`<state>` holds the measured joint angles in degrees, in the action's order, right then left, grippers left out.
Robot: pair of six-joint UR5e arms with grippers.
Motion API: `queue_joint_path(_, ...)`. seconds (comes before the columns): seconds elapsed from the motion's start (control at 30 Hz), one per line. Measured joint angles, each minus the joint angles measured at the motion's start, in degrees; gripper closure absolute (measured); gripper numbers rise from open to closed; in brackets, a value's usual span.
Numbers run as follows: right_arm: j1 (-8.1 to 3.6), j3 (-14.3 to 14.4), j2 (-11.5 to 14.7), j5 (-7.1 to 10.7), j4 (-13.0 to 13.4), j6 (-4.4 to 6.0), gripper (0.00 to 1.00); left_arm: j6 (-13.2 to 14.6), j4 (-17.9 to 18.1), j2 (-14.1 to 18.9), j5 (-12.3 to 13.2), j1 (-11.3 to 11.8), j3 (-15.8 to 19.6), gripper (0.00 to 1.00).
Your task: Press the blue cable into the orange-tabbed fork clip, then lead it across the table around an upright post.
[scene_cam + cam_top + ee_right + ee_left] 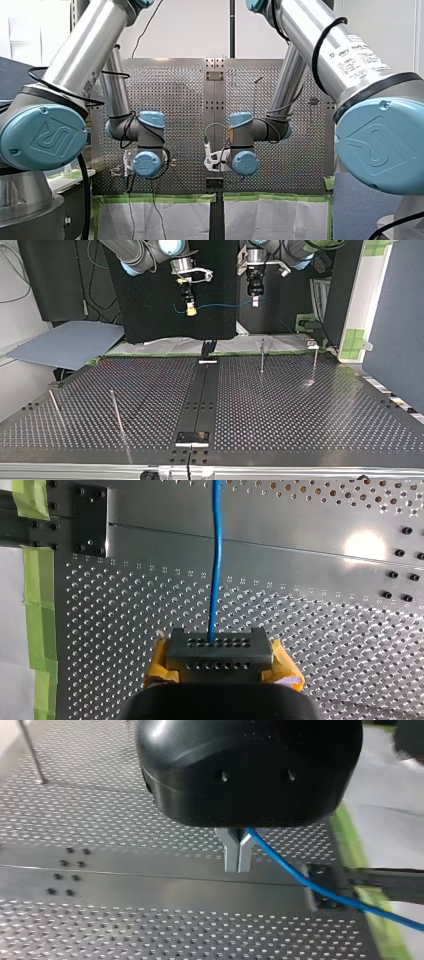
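blue cable [220, 305] pinched by left gripper [255, 301] & right gripper [190, 310], whole span only in top view.

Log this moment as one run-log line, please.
left end effector: shut on blue cable | right end effector: shut on blue cable | cable: hangs between both, above table | posts: none rounded yet

The front view looks from between my left arm [75, 55] and my right arm [325, 45], facing the table [170, 100]. The top view sits high across the table and looks back at the 2 arms. The left wrist view rides very close above my left gripper [238, 867], looking down at the table. The right wrist view does the same above my right gripper [218, 647]. Both wrist views and the top view share the blue cable [216, 555].
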<state>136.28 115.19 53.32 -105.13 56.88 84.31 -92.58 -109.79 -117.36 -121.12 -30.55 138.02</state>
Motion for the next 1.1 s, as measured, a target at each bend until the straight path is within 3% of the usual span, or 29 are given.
queue_joint_path(0.57, 0.16, 0.2, 0.2, -0.17, -0.2, 0.16, 1.0, 0.0, -0.1, -0.8, 0.3, 0.1, 0.1, 1.0)
queue_joint_path(0.7, 0.64, 0.6, 1.5, -1.55, -1.5, 1.34, 1.0, -0.8, 0.7, -1.4, 1.3, 0.3, -0.6, 1.0)
queue_joint_path(0.87, 0.74, 0.8, 3.9, -3.03, -3.9, 3.06, 1.0, -0.7, -0.9, -3.1, 3.8, 0.0, -3.3, 1.0)
queue_joint_path(1.1, -0.09, 0.5, 7.5, -0.53, -7.5, 6.03, 1.0, -2.5, -4.8, -4.8, 4.7, 0.4, -7.3, 1.0)
